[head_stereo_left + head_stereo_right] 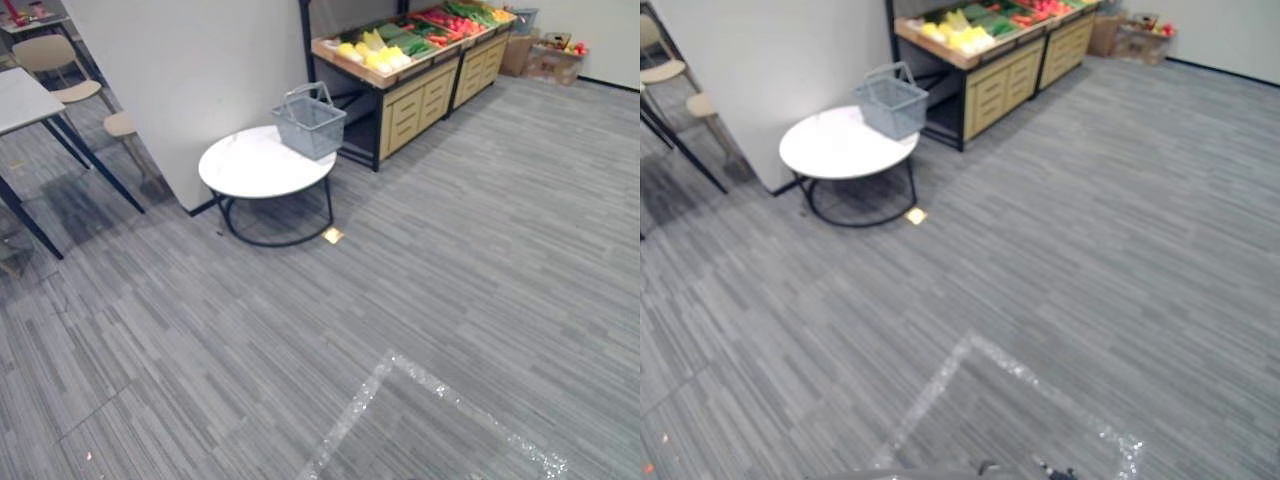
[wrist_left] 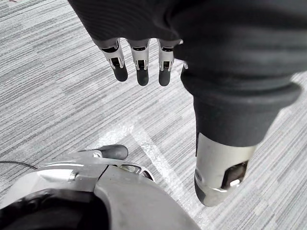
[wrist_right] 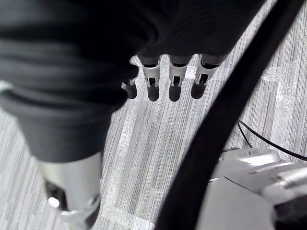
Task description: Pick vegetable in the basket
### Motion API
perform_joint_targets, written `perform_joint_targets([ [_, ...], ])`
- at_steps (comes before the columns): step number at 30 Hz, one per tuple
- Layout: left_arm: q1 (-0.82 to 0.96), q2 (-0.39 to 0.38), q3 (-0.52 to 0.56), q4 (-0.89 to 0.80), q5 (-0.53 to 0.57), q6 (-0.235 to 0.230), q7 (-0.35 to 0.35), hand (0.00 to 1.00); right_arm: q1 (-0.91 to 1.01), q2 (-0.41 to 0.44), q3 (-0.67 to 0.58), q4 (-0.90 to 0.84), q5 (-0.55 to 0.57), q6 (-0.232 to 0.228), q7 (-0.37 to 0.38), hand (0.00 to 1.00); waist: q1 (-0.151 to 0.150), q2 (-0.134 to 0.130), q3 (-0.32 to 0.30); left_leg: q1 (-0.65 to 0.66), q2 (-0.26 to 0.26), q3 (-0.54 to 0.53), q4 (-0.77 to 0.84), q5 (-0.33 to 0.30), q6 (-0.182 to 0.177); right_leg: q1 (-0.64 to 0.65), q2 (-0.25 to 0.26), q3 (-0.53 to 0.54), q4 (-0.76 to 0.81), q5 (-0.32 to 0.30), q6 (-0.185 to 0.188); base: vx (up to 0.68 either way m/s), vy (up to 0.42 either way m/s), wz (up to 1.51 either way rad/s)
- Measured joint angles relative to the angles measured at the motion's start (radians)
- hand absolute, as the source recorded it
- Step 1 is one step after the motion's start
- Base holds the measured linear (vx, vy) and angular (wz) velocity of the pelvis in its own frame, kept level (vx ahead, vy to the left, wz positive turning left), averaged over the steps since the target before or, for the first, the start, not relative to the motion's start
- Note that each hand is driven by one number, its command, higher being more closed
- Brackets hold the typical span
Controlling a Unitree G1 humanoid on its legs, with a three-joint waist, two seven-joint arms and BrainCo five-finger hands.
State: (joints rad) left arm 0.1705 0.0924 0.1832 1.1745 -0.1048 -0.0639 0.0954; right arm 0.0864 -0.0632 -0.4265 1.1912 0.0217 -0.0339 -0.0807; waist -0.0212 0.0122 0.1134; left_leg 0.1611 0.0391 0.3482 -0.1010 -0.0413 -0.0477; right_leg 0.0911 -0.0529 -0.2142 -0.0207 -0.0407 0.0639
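Vegetables (image 1: 400,42): lay in yellow, green and red lots on top of the stand, at the far side of the room; none was in either hand.
Floor (image 1: 480,260): grey striped carpet, with a pale taped line (image 1: 400,372) bent at a corner in the near part.
Partition wall (image 1: 200,70): plain grey, behind the round table.
Stand (image 1: 420,105): long wooden unit with drawers in its front, just beyond the round table.
Dark-legged table (image 1: 20,95): at the far left, with pale chairs (image 1: 50,55) beside it.
Round table (image 1: 250,165): white top on a black ring frame, between the partition wall and the stand.
Cardboard boxes (image 1: 545,55): on the floor past the stand's far end.
Basket (image 1: 310,125): grey, upright, handle raised, on the round table's edge nearest the stand.
Left hand (image 2: 139,60): hung over the carpet, fingers straight and loose, thumb (image 2: 218,172) apart, holding nothing, well apart from the basket.
Right hand (image 3: 175,79): also over the carpet, fingers straight and relaxed, thumb (image 3: 72,191) apart, empty.
Yellow tag (image 1: 333,235): flat on the floor by the round table's frame.
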Motion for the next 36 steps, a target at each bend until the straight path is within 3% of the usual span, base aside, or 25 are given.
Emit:
perform_joint_targets([
  [24,-0.019,0.011,-0.031,0.017,0.01,0.002,0.022,0.0,0.004,0.0,0.001,0.001,0.049,-0.001,-0.003,0.0,-0.002,-0.003,0.004,-0.001,0.018,0.018,0.0,-0.005,-0.007,0.007,0.02,0.001,-0.023,0.005,-0.006,0.01,-0.025,-0.01],
  [26,-0.023,0.012,-0.039,0.016,0.01,0.001,0.028,0.0,-0.003,-0.007,0.001,-0.001,0.057,-0.001,-0.002,0.0,-0.003,0.004,0.012,-0.016,0.022,0.028,0.001,-0.005,-0.008,-0.028,0.02,0.007,0.02,-0.006,-0.021,-0.05,-0.027,-0.18],
  [30,-0.058,0.021,-0.036,0.016,-0.001,0.003,0.047,0.0,-0.02,0.002,-0.013,-0.007,0.068,-0.001,-0.004,0.0,-0.005,-0.011,0.058,-0.043,0.024,0.046,0.012,-0.004,-0.016,-0.135,0.005,0.019,0.182,-0.085,-0.035,-0.02,-0.047,-0.1],
  [32,-0.066,0.025,-0.015,0.015,-0.003,0.006,0.054,0.0,-0.017,0.007,-0.019,-0.005,0.067,-0.001,-0.005,0.0,-0.005,-0.023,0.067,-0.097,0.048,0.049,0.149,-0.078,-0.032,-0.158,-0.009,0.016,0.246,-0.144,-0.046,0.03,-0.113,0.03],
  [33,-0.064,0.023,0.007,0.015,-0.006,0.008,0.055,0.0,-0.01,0.002,-0.017,-0.005,0.067,-0.001,-0.005,0.0,-0.004,-0.016,0.069,-0.158,0.097,0.051,0.313,-0.152,-0.068,-0.152,-0.002,0.005,0.262,-0.163,-0.054,0.08,-0.138,0.15],
  [34,-0.064,0.013,0.055,0.009,-0.014,0.006,0.057,0.0,-0.008,0.0,-0.016,-0.004,0.067,-0.001,-0.005,0.0,-0.004,-0.01,0.081,-0.238,0.156,0.055,0.537,-0.168,-0.057,-0.134,0.006,-0.008,0.267,-0.178,-0.066,0.08,-0.14,0.16],
  [35,-0.063,0.012,0.072,-0.001,-0.017,0.005,0.056,0.0,-0.006,-0.001,-0.015,-0.001,0.066,-0.001,-0.005,0.0,-0.004,-0.01,0.09,-0.28,0.188,0.047,0.649,-0.154,-0.038,-0.118,0.01,-0.014,0.269,-0.185,-0.072,0.09,-0.132,0.14],
  [36,-0.057,0.002,0.102,-0.014,-0.035,0.008,0.054,0.0,0.0,-0.009,-0.016,0.004,0.066,0.0,-0.005,0.0,0.001,-0.001,0.106,-0.34,0.236,0.013,0.827,-0.105,0.029,-0.083,0.025,-0.014,0.277,-0.201,-0.077,0.11,-0.114,-0.08],
])
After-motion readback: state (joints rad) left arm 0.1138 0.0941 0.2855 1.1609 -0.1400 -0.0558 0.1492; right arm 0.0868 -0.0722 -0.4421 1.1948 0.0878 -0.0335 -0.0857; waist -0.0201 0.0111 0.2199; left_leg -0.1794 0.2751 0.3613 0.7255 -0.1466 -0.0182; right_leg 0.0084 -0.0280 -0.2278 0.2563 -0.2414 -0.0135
